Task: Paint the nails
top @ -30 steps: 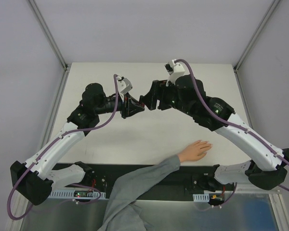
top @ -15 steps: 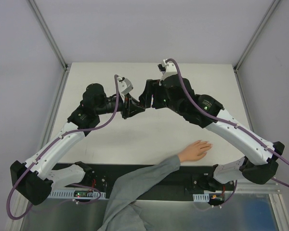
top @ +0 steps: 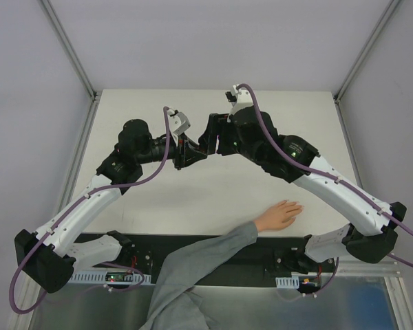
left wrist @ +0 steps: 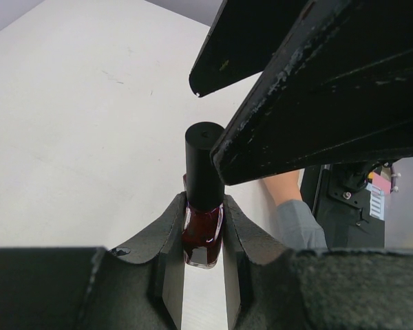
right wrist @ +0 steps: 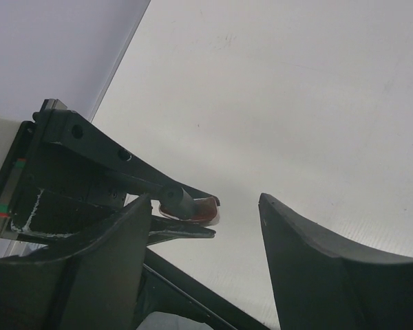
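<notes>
Above mid-table, a dark red polish bottle point(left wrist: 202, 240) is clamped by the left gripper point(left wrist: 203, 220); the right gripper point(right wrist: 205, 205) is held open about its black cap point(left wrist: 204, 161). Polish could be spilled by an off-centre closure. The nails point(top: 299, 206) are seen well apart, on a hand point(top: 281, 215) at the white, grey-walled table's point(top: 275, 117) near edge.
</notes>
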Robot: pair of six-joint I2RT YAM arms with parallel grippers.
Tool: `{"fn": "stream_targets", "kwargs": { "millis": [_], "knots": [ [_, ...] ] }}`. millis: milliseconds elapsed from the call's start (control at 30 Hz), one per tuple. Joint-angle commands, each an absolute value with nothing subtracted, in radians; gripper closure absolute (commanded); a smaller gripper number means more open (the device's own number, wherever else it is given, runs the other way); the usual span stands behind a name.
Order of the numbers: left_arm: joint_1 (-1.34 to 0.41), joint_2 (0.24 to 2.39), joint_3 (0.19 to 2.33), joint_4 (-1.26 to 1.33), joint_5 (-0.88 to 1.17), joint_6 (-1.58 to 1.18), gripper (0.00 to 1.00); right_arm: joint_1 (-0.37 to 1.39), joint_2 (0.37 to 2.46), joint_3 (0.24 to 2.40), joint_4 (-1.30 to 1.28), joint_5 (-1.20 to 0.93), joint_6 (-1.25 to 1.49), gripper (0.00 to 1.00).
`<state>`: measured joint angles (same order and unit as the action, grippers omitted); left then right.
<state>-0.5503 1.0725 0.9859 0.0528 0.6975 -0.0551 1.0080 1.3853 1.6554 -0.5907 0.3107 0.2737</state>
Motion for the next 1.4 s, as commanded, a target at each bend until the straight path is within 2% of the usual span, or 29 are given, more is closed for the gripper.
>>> {"fn": "stream_targets", "kwargs": {
  "millis": [0,667,867,967,1000,1067,1100,1133,1167,1200,1367],
  "knots": [
    [-0.557,1.049,1.026,0.072,0.693,-0.032,1.0,1.019,1.394,1.7,-0.575,0.324,0.282,0.34],
    [-0.569,1.031,1.023,0.071,0.712,-0.031,1.0,1.051,1.431,1.741,-0.621,0.373,0.273,0.45],
    [-0.571,1.019,1.022,0.072,0.729,-0.026,1.0,1.049,1.456,1.743,-0.624,0.348,0.262,0.58],
    [-0.571,1.017,1.022,0.075,0.823,-0.025,1.0,1.049,1.448,1.717,-0.624,0.295,0.201,0.77],
    [-0.571,1.019,1.023,0.075,0.866,-0.02,1.0,1.049,1.442,1.694,-0.612,0.264,0.158,0.99],
    [-0.571,1.019,1.029,0.078,1.002,-0.018,1.0,1.04,1.407,1.658,-0.586,0.029,-0.053,1.0],
    [-0.571,1.02,1.032,0.083,1.219,-0.024,1.0,1.032,1.396,1.637,-0.584,-0.168,-0.142,1.0],
    [-0.575,1.025,1.035,0.133,1.347,-0.047,1.0,1.028,1.364,1.599,-0.606,-0.571,-0.237,0.99],
    [-0.583,1.026,1.034,0.17,1.426,-0.087,1.0,1.032,1.323,1.545,-0.607,-0.666,-0.347,1.0],
    [-0.591,1.026,1.031,0.204,1.486,-0.142,1.0,1.028,1.284,1.492,-0.501,-0.689,-0.325,1.0],
    [-0.591,1.008,1.002,0.262,1.468,-0.164,1.0,0.967,1.212,1.442,-0.503,-0.732,-0.319,1.0]
  ]
}}
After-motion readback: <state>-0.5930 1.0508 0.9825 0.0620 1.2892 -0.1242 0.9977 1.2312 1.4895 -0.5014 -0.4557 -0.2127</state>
